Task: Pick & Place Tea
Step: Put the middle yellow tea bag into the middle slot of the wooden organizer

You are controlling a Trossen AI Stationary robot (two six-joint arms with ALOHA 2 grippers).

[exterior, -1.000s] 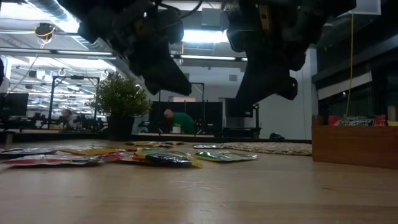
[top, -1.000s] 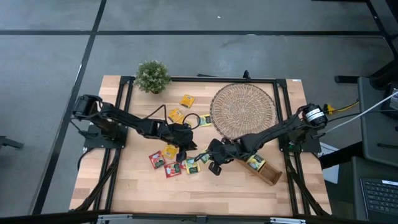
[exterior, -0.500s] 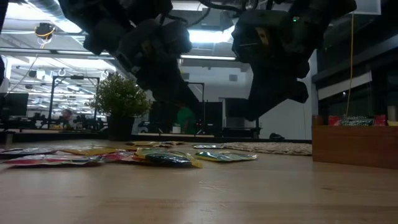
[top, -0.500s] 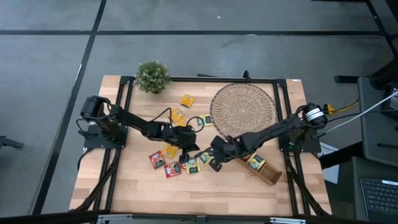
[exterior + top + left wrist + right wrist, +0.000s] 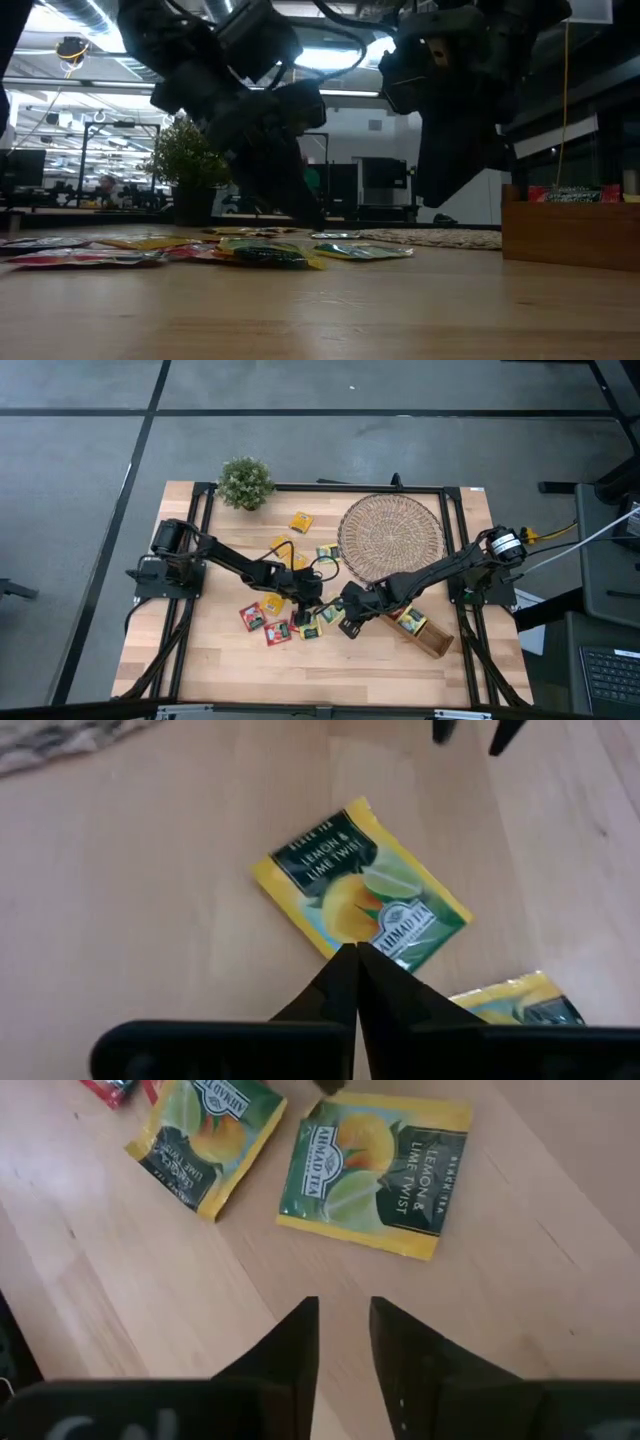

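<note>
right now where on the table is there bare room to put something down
Bare wood runs along the table's near edge, below the sachets and beside the wooden tray. A second patch lies at the left, below the plant. The middle is crowded: sachets, the shut left end effector and the right end effector meet there, under the woven mat.

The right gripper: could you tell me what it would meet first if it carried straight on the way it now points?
Most likely the lemon and lime sachet lying flat on the table, just ahead of the right gripper; the bare wood between them looks clear.
</note>
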